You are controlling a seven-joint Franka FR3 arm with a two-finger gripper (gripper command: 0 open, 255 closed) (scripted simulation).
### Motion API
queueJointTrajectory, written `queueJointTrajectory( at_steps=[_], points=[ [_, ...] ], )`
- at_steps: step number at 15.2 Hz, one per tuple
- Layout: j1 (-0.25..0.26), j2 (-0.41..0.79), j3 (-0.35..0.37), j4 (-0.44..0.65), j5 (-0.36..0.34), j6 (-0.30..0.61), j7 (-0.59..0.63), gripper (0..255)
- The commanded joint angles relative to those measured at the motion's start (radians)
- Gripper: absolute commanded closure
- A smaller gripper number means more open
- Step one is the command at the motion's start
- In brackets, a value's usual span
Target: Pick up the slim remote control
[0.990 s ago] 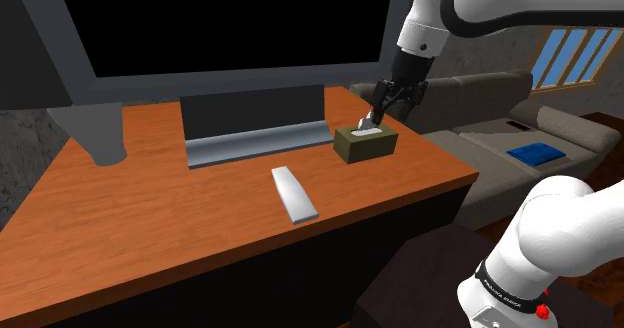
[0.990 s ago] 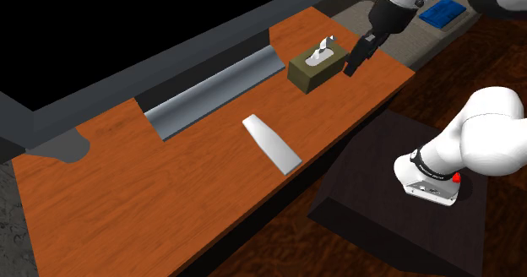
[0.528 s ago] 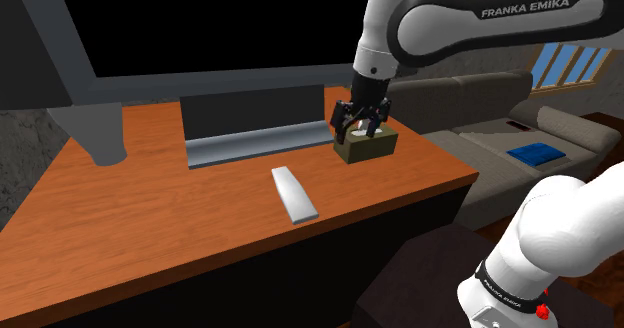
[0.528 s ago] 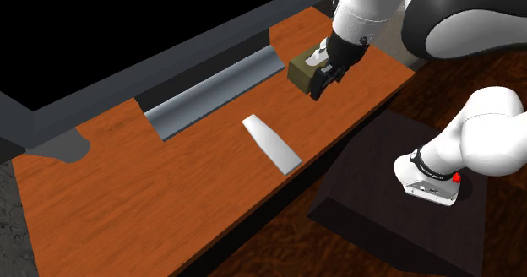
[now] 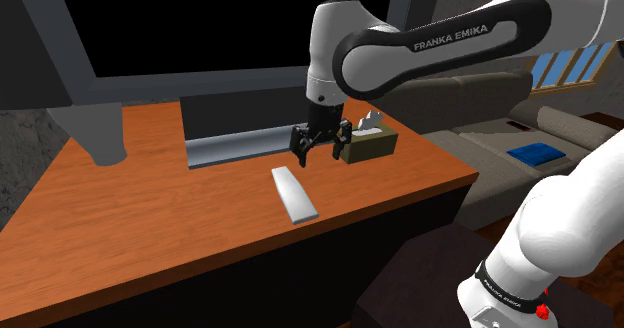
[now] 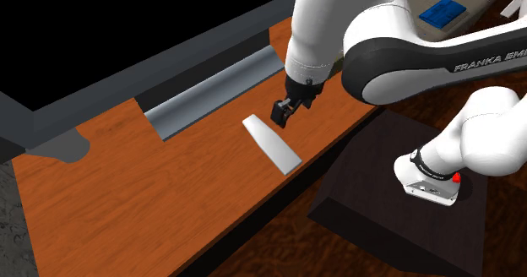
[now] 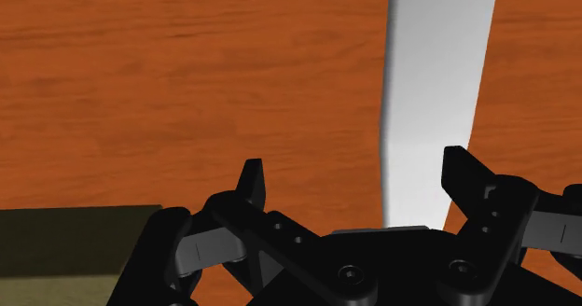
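The slim remote control (image 5: pixel 294 194) is a plain, pale grey-white slab, long and narrow with squared-off ends, and no buttons or markings can be made out on it. It lies flat on the orange-brown wooden table (image 5: pixel 150 206), near the front edge and well in front of the silvery base (image 5: pixel 255 143) of a large screen whose face is pure black and runs out of the picture. In the second exterior view the remote (image 6: pixel 272 143) lies at a slant, one end pointing toward the base. The black gripper (image 5: pixel 318 154) hangs above the tabletop just beyond the remote's far end, between that end and an olive tissue box (image 5: pixel 370 146); its near finger overlaps the box's edge in the shoulder view. From the second exterior view the gripper (image 6: pixel 283 113) hangs off the remote's upper end, and whether it is clear of the wood is hard to judge there. In the wrist view the gripper (image 7: pixel 355 172) has its two fingers (image 7: pixel 250 178) standing wide apart with nothing between them touching either one; the remote (image 7: pixel 434 99) runs as a light strip just inside the far finger, its near end hidden behind the hand's body and its other end cut off by the frame. A corner of the box (image 7: pixel 70 243) shows as a dull olive patch beside the other finger.
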Motion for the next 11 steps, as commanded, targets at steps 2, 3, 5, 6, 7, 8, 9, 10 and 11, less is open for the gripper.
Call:
queueJointTrajectory(
  at_steps=[2, 3, 5, 6, 7, 8, 9, 10, 11],
  points=[
    [0.003, 0.133, 0.047, 0.080, -0.051, 0.026, 0.096, 0],
    [0.008, 0.176, 0.058, 0.107, -0.071, 0.030, 0.127, 0],
    [0.021, 0.264, 0.077, 0.167, -0.114, 0.036, 0.190, 0],
    [0.024, 0.273, 0.077, 0.173, -0.118, 0.036, 0.196, 0],
    [0.025, 0.278, 0.076, 0.165, -0.120, 0.049, 0.198, 0],
    [0.025, 0.282, 0.076, 0.156, -0.123, 0.061, 0.200, 0],
    [0.026, 0.287, 0.076, 0.147, -0.126, 0.074, 0.202, 0],
    [0.026, 0.292, 0.076, 0.139, -0.128, 0.087, 0.203, 0],
    [0.027, 0.297, 0.076, 0.131, -0.131, 0.100, 0.206, 0]
  ],
)
